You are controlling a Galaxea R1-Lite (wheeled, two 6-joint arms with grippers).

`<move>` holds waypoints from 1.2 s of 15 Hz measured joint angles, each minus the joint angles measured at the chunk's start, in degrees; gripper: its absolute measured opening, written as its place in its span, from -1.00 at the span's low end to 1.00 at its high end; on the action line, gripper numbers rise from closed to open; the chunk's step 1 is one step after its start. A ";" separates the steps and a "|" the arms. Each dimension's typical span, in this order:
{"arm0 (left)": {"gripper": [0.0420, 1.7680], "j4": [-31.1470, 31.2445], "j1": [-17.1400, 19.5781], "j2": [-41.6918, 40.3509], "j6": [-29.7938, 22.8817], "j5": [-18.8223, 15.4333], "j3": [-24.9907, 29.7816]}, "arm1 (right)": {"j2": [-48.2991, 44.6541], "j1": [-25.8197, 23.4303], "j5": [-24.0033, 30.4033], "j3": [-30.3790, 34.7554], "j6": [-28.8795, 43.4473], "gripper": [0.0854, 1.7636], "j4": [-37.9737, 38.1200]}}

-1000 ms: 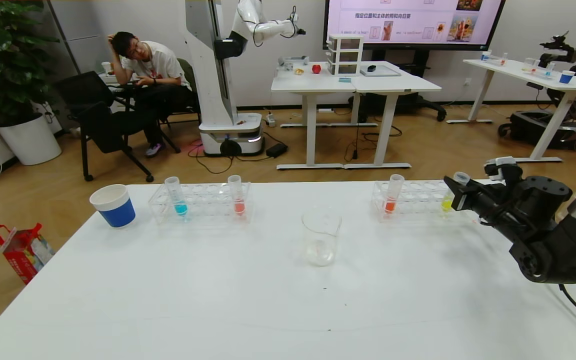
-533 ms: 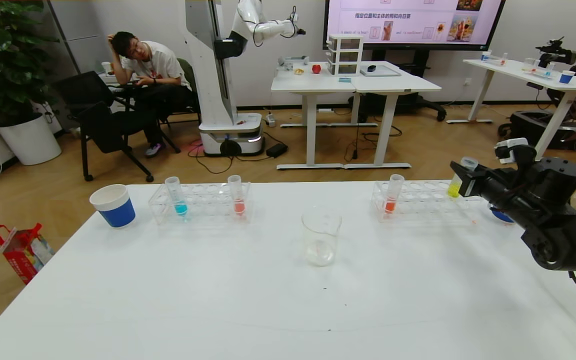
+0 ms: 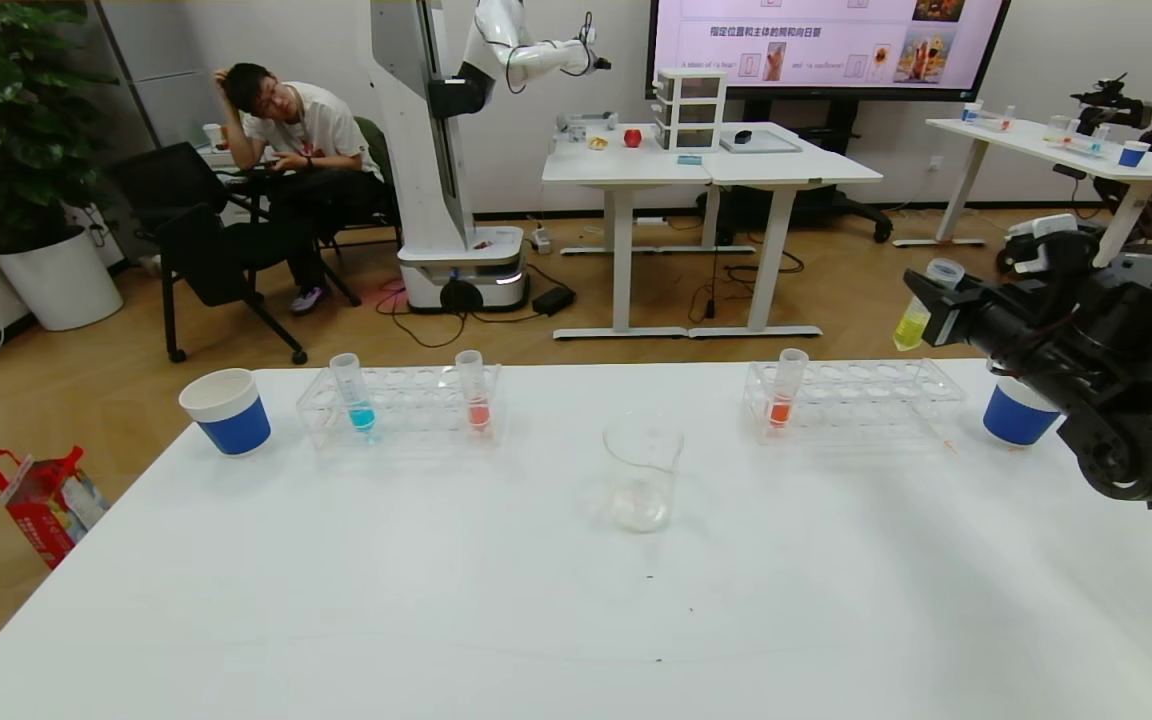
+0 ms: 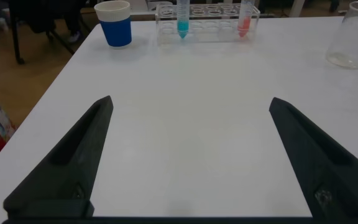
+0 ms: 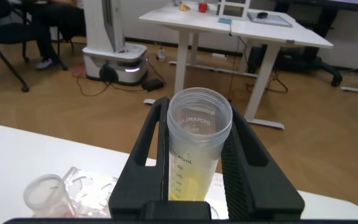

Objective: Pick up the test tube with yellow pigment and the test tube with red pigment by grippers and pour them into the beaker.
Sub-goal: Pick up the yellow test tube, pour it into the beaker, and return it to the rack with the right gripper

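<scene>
My right gripper (image 3: 931, 300) is shut on the test tube with yellow pigment (image 3: 914, 318) and holds it upright in the air, above the right end of the right rack (image 3: 861, 398). In the right wrist view the tube (image 5: 197, 146) sits clamped between the two black fingers (image 5: 148, 155). A test tube with red pigment (image 3: 784, 394) stands in that rack's left end; another red one (image 3: 475, 394) stands in the left rack (image 3: 401, 405). The clear beaker (image 3: 642, 472) is at the table's middle. My left gripper (image 4: 191, 106) is open over bare table, outside the head view.
A tube with blue liquid (image 3: 354, 396) stands in the left rack. Blue paper cups sit at the far left (image 3: 226, 411) and far right (image 3: 1016, 414) of the white table (image 3: 436, 600). Beyond the table's far edge are floor, desks and a seated person (image 3: 286, 130).
My right gripper has risen with the yellow tube, lifting it out of the right rack and well above it. The blue cup behind the arm has come into view.
</scene>
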 joint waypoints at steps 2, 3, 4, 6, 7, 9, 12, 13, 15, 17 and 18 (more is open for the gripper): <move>0.98 0.00 0.00 0.00 -0.02 0.00 0.00 | -0.30 3.47 -0.02 -3.43 -0.57 -0.52 2.84; 0.98 -0.02 0.00 0.00 0.00 0.00 0.00 | -0.38 5.42 -0.05 -5.35 -1.12 -0.52 4.41; 0.98 0.00 0.00 0.00 -0.02 0.00 0.00 | -0.38 7.57 -0.05 -7.39 -2.50 -0.52 5.64; 0.98 -0.02 0.00 0.00 0.00 -0.02 0.00 | -0.09 12.18 0.22 -10.76 -7.07 -0.52 7.06; 0.98 0.00 0.02 0.00 0.00 -0.02 0.00 | 0.39 14.65 0.99 -11.84 -10.25 -0.52 7.17; 0.98 0.00 0.00 0.00 0.00 0.00 0.00 | 1.68 19.04 2.65 -12.65 -15.70 -0.52 6.64; 0.98 0.00 0.00 0.00 -0.02 0.00 0.00 | 4.44 24.80 6.97 -12.78 -21.93 -0.52 1.32; 0.98 -0.02 0.00 0.00 0.02 0.00 0.00 | 5.46 26.19 8.28 -12.78 -24.31 -0.52 -0.52; 0.98 0.00 0.00 0.00 0.00 0.00 0.00 | 7.31 27.65 11.22 -12.50 -29.79 -0.52 -2.12; 0.98 0.00 0.00 0.00 0.00 0.00 0.00 | 8.63 27.61 15.27 -12.11 -37.14 -0.52 -2.21; 0.98 0.00 0.00 0.00 0.00 0.00 0.00 | 9.00 27.26 17.23 -11.53 -40.22 -0.52 -2.16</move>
